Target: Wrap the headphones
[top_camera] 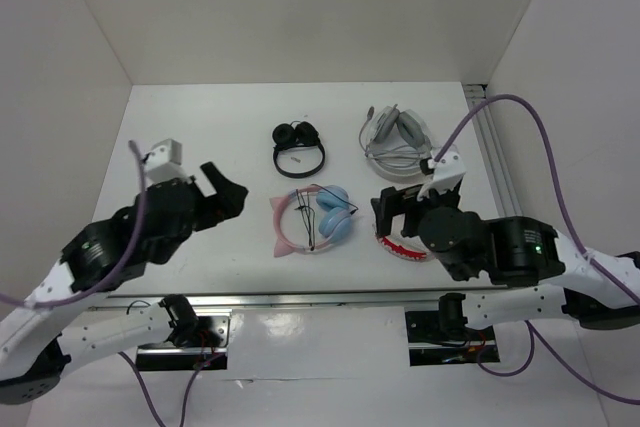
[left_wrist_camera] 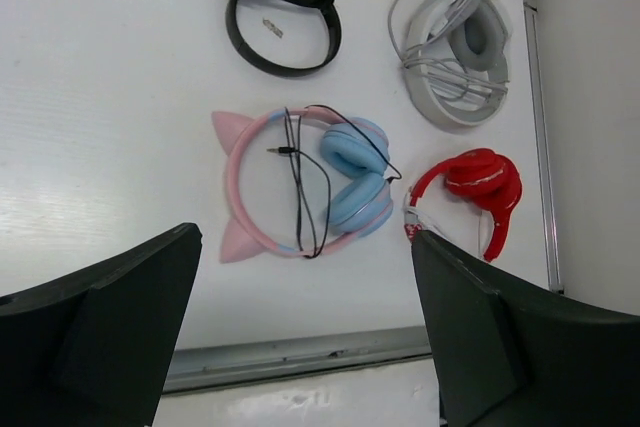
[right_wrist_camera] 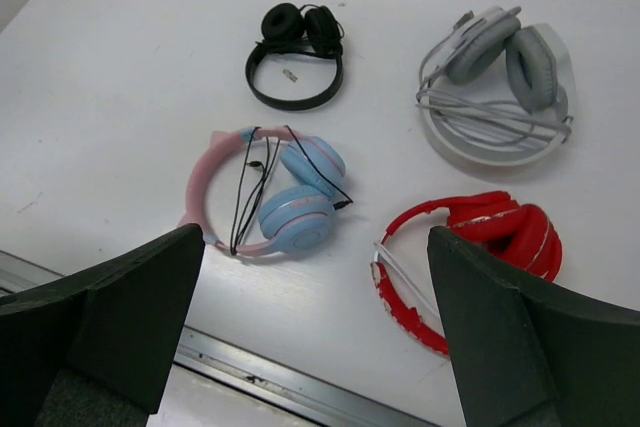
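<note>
Now, headphones [top_camera: 335, 219]: lying flat on the table [top_camera: 200, 117], near its front edge and between the two arms; nothing touches them.
Headband: pink, with two cat ears pointing to the left in the top view; the light blue ear cups [left_wrist_camera: 352, 147] sit side by side inside the band's right half.
Cable [left_wrist_camera: 300, 197]: thin and black, draped in loose loops across the opening of the headband and over the ear cups; its plug end [left_wrist_camera: 275, 150] lies inside the band.
Left claw [top_camera: 228, 187]: fingers [left_wrist_camera: 150, 292] spread wide apart with nothing between them, raised above the table to the left of the headphones.
Right claw [top_camera: 392, 215]: fingers [right_wrist_camera: 150, 287] also wide apart and empty, held above the table to the right of the headphones; in the top view it covers part of the red pair.
Red pair [right_wrist_camera: 480, 237]: on the table just to the right of the pink and blue set, not touching it.
Black pair [top_camera: 298, 147]: small, farther back, behind the pink and blue set.
Grey-white pair [top_camera: 397, 142]: at the back right, behind the red pair, with its pale cable wound over it.
Rail [left_wrist_camera: 300, 352]: a metal strip running along the table's near edge.
</note>
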You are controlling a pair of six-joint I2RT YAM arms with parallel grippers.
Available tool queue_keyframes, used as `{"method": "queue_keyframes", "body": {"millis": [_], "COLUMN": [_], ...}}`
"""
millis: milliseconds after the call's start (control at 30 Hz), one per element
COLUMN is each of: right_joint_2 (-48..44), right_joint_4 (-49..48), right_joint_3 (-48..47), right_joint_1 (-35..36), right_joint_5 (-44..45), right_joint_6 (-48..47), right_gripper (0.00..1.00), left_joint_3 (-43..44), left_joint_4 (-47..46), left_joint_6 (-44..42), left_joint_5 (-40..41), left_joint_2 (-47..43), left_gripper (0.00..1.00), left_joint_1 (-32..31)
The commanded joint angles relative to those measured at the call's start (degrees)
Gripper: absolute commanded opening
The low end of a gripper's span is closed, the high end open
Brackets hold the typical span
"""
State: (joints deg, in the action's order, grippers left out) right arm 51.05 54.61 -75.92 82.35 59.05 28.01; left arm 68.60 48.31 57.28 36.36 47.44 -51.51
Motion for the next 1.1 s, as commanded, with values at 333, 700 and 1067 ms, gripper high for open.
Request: {"method": "queue_keyframes", "body": {"millis": [333,700,1067], "right_joint_2": [-8.9,-12.4,-14.5], "right_joint_4": [16.7,19.0,20.1], "right_joint_3": [-4.1,-6.3,-5.8], "right_joint_1": [-2.6,-9.4,-9.4], "right_joint_5": [-2.3,-5.3,-5.3], "right_joint_6": [11.5,9.0,9.5], "right_gripper": [1.0,1.0,1.0], "left_joint_3": [-2.5,-4.0,-4.5], "left_joint_4": [23.8,22.8,22.8], "left_joint_6": [-0.1,-0.9,-0.9], "left_joint_5": [-1.1,-1.8,-1.3], "left_joint_2": [-21.7,-22.2,-22.7], "left_gripper": [1.0,1.0,1.0], "left_joint_1": [-0.3,-0.3,-0.3]}}
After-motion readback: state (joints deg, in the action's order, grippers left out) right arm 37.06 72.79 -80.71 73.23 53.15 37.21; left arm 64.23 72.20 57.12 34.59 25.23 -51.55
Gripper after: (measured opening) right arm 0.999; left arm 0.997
